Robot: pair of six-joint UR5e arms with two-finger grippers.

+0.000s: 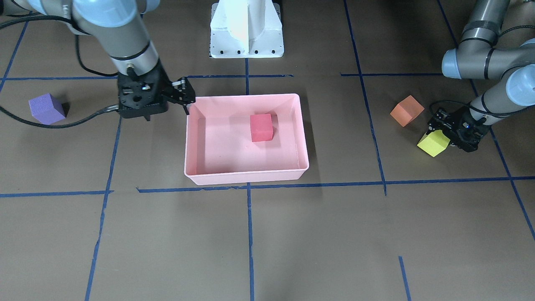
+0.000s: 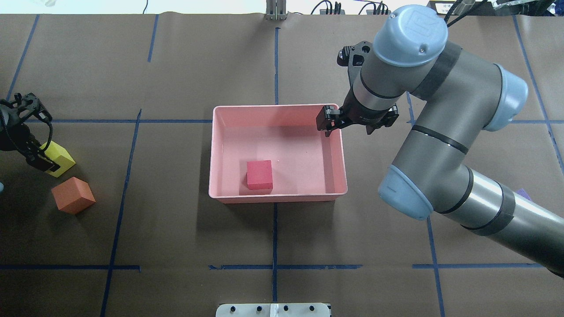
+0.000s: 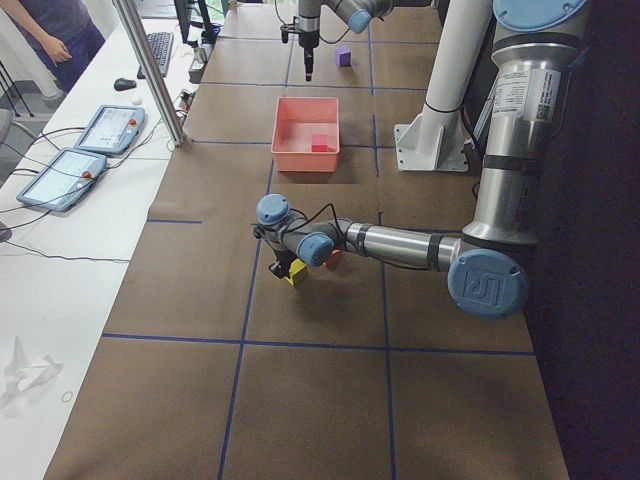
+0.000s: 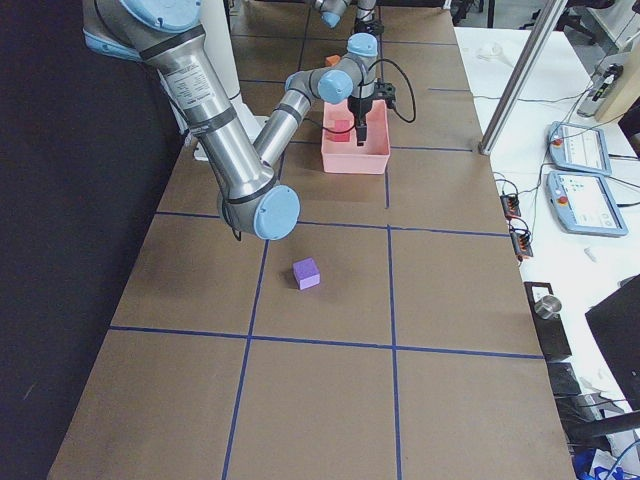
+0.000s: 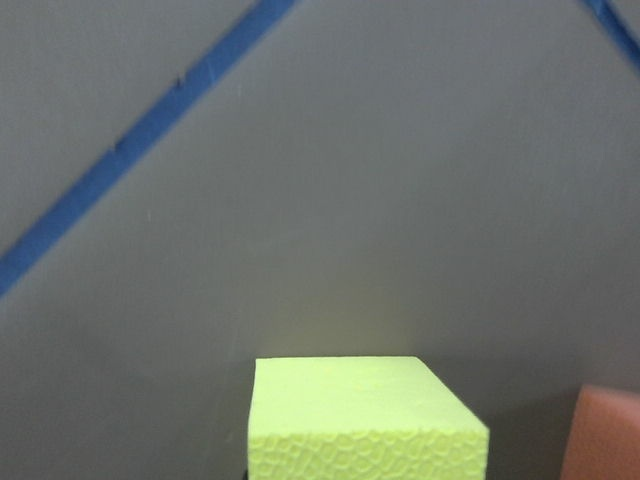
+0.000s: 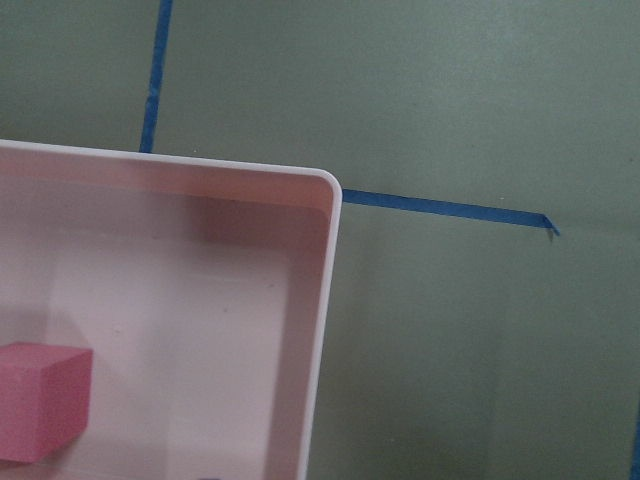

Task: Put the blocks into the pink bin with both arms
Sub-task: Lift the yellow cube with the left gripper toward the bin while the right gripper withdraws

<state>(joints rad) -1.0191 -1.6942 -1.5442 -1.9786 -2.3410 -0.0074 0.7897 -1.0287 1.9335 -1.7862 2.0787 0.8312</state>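
The pink bin (image 1: 246,177) sits mid-table with the red block (image 1: 261,127) inside it; the overhead view also shows the bin (image 2: 273,198) and the red block (image 2: 259,174). My right gripper (image 1: 167,115) is open and empty, hovering well above the bin's side wall (image 6: 330,190). My left gripper (image 1: 444,140) is low at the table, closing on the yellow-green block (image 1: 434,144), which fills the bottom of the left wrist view (image 5: 360,415). The orange block (image 1: 406,110) lies beside it. The purple block (image 1: 47,108) lies far off on my right side.
The white pedestal (image 1: 246,29) stands behind the bin. Blue tape lines cross the brown table. A black cable (image 1: 75,121) hangs from the right arm, above the table. Tablets and a person are at the side bench (image 3: 100,140).
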